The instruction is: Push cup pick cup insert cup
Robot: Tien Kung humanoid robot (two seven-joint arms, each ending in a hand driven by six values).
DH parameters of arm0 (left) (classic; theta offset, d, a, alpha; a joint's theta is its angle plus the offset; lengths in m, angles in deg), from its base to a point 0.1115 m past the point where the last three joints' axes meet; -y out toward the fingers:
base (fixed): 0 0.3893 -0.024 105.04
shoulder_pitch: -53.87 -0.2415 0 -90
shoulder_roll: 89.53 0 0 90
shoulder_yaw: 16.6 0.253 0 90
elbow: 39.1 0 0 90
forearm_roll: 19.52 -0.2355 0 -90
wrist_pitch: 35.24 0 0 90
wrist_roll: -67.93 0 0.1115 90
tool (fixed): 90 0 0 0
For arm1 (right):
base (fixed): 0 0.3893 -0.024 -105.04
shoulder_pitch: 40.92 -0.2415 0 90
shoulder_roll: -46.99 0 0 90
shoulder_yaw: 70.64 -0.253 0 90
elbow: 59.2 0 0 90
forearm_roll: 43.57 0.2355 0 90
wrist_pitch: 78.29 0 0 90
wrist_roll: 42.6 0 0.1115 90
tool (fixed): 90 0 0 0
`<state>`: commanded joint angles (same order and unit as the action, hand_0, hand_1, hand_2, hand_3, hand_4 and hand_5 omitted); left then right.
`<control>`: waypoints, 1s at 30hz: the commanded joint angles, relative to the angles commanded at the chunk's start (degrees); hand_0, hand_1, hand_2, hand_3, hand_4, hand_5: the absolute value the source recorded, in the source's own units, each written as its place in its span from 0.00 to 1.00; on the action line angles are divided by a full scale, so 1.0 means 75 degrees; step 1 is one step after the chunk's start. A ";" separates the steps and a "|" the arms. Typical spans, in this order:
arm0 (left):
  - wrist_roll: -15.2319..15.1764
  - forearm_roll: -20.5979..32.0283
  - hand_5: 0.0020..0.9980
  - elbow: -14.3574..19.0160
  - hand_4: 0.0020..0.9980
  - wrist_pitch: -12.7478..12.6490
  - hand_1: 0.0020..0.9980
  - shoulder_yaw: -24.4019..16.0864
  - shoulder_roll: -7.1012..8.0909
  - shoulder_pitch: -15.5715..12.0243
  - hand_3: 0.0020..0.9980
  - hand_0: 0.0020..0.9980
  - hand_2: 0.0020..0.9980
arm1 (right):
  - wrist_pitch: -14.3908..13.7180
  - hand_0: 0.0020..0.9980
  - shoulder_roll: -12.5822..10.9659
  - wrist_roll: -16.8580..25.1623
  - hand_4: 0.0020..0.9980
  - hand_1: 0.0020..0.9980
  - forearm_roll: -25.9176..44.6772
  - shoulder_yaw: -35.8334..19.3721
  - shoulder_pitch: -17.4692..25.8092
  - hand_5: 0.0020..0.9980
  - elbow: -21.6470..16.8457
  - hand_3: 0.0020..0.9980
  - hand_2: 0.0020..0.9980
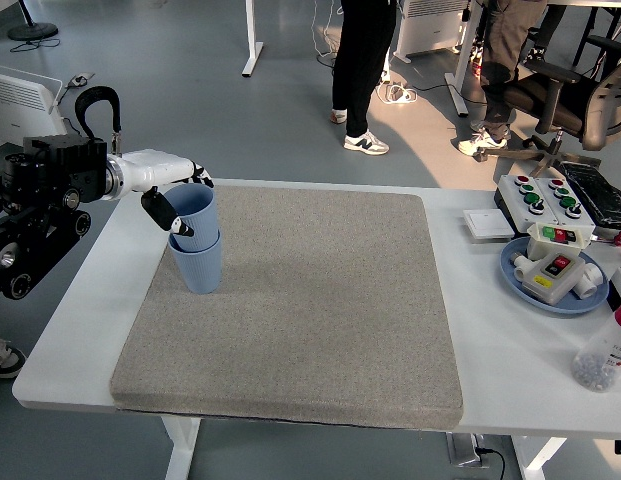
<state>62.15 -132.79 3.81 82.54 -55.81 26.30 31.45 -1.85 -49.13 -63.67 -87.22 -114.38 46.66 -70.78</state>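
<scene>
Black arm w/ looped cable, white left hand (170, 190), black fingertips.
</scene>
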 joint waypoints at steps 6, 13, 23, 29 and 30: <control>0.0004 0.0058 0.37 -0.0036 0.99 0.0010 0.96 0.0027 -0.0011 -0.0030 1.00 0.97 1.00 | 0.0001 0.53 0.0002 -0.0015 0.13 0.51 -0.0035 -0.0025 0.0021 0.81 -0.0006 0.56 0.56; 0.0025 0.0141 0.40 -0.0011 1.00 -0.0044 0.97 -0.0041 0.0001 -0.0093 1.00 0.98 1.00 | -0.0008 0.53 0.0003 -0.0022 0.13 0.51 -0.0033 -0.0021 0.0049 0.81 -0.0013 0.55 0.56; 0.0731 0.1982 0.68 0.0658 0.77 -0.1714 0.82 -0.0916 0.0121 -0.0711 0.76 0.87 0.76 | -0.0018 0.53 0.0013 -0.0020 0.13 0.51 -0.0020 -0.0036 0.0070 0.81 -0.0013 0.55 0.56; 0.1009 0.3238 0.72 0.1465 0.69 -0.3198 0.68 -0.2008 0.0191 -0.1529 0.60 0.71 0.63 | -0.0011 0.53 0.0012 0.0002 0.13 0.51 0.0049 -0.0003 0.0063 0.81 -0.0005 0.55 0.56; 0.1150 0.3466 0.72 0.1632 0.69 -0.3358 0.68 -0.2236 0.0181 -0.1720 0.60 0.71 0.63 | -0.0014 0.53 0.0012 0.0013 0.13 0.51 0.0098 0.0025 0.0058 0.81 -0.0003 0.55 0.56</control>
<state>70.78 -106.80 16.05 57.36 -72.58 27.66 18.56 -1.96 -49.03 -63.58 -86.48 -114.19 47.09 -70.80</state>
